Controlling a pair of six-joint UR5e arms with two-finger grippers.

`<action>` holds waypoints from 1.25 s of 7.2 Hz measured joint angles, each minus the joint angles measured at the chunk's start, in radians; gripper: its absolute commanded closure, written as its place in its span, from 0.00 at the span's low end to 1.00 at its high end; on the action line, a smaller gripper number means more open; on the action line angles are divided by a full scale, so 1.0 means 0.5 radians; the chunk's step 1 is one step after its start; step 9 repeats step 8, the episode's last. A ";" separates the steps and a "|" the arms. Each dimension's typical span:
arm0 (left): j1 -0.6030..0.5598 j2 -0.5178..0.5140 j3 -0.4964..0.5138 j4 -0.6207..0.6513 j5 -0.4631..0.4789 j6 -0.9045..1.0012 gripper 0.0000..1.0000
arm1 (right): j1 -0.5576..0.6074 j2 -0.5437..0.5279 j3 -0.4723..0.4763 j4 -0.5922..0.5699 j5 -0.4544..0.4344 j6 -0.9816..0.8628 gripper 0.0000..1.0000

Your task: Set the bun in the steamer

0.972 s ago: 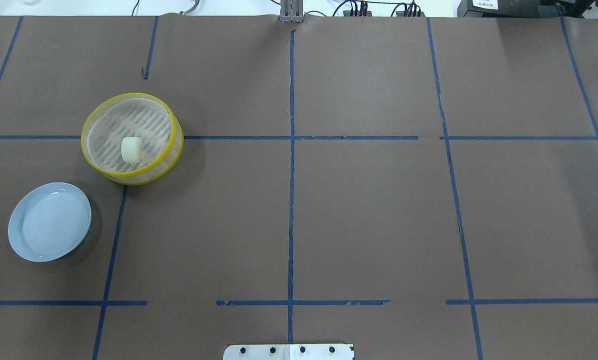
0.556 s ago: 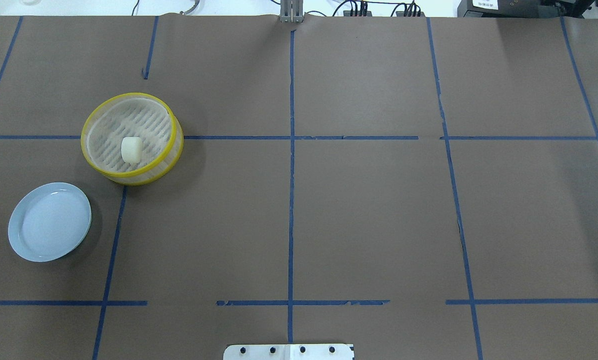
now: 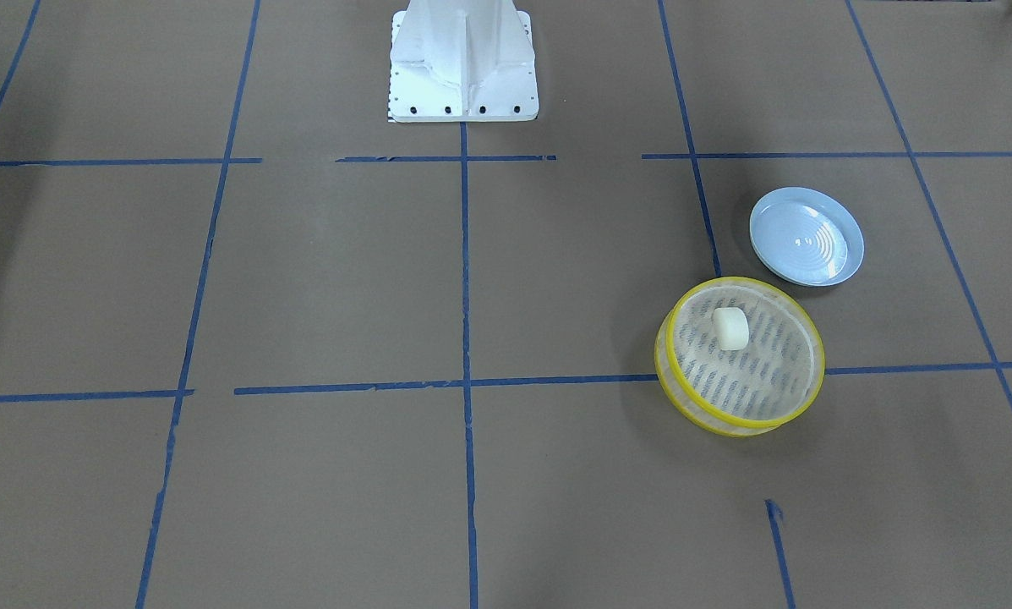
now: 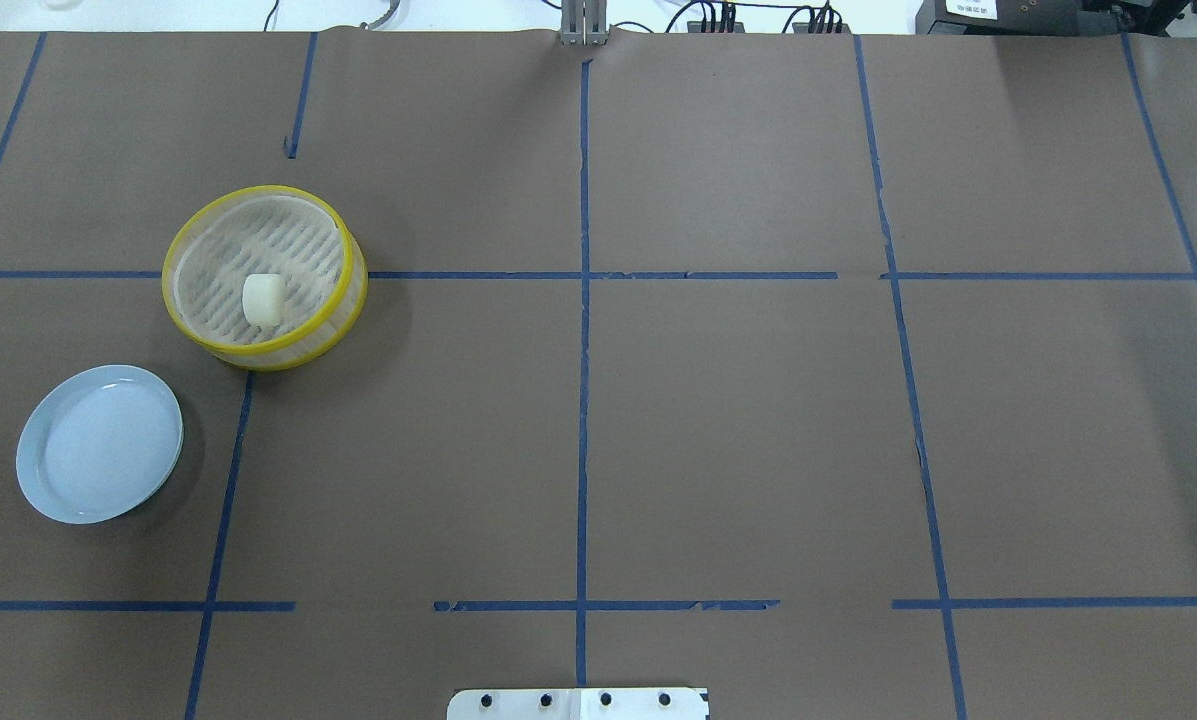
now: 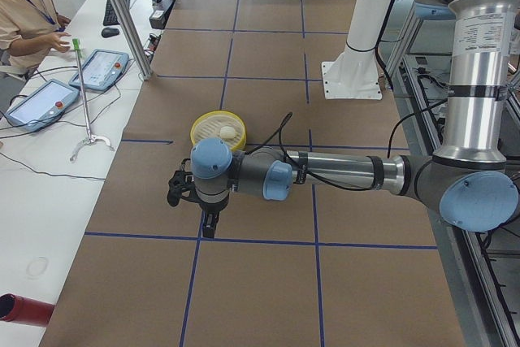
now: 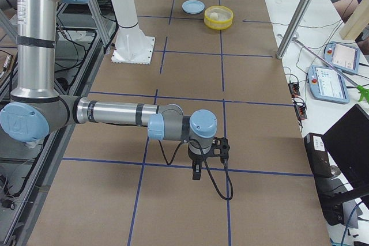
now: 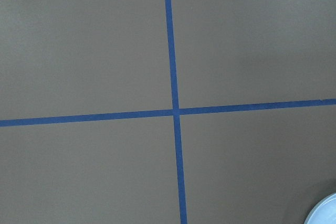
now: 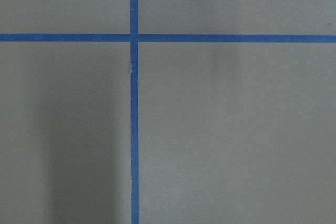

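The cream-white bun (image 4: 263, 298) lies on the slatted floor of the yellow-rimmed steamer (image 4: 258, 191) at the table's left. It also shows in the front-facing view (image 3: 730, 328), inside the steamer (image 3: 741, 282). In the left side view my left gripper (image 5: 207, 229) points down at the table, on the near side of the steamer (image 5: 213, 122) and away from it. In the right side view my right gripper (image 6: 196, 174) points down at bare table, far from the steamer (image 6: 219, 26). I cannot tell whether either gripper is open or shut.
A pale blue plate (image 4: 98, 443) stands just near-left of the steamer; its edge shows in the left wrist view (image 7: 326, 211). Blue tape lines cross the brown table cover. The robot's white base (image 3: 463, 59) stands at the near middle edge. An operator (image 5: 24, 6) sits at the far side.
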 measured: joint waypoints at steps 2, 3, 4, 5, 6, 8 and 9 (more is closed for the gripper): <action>0.000 -0.003 -0.002 -0.003 -0.003 -0.006 0.00 | 0.000 0.000 0.000 0.000 0.000 0.000 0.00; 0.001 -0.004 -0.010 -0.004 -0.002 -0.008 0.00 | 0.000 0.001 0.000 0.000 0.000 0.000 0.00; 0.001 -0.009 -0.028 -0.004 -0.002 -0.008 0.00 | 0.000 0.001 0.000 0.000 0.000 0.000 0.00; 0.000 -0.011 -0.045 -0.003 -0.002 -0.004 0.00 | 0.000 0.001 0.000 0.000 0.000 0.000 0.00; -0.001 -0.005 -0.054 -0.001 0.000 0.001 0.00 | 0.000 0.001 0.000 0.000 0.000 0.000 0.00; -0.001 -0.004 -0.051 0.000 0.003 0.006 0.00 | 0.000 0.001 0.000 0.000 0.000 0.000 0.00; -0.001 -0.004 -0.051 0.000 0.003 0.006 0.00 | 0.000 0.001 0.000 0.000 0.000 0.000 0.00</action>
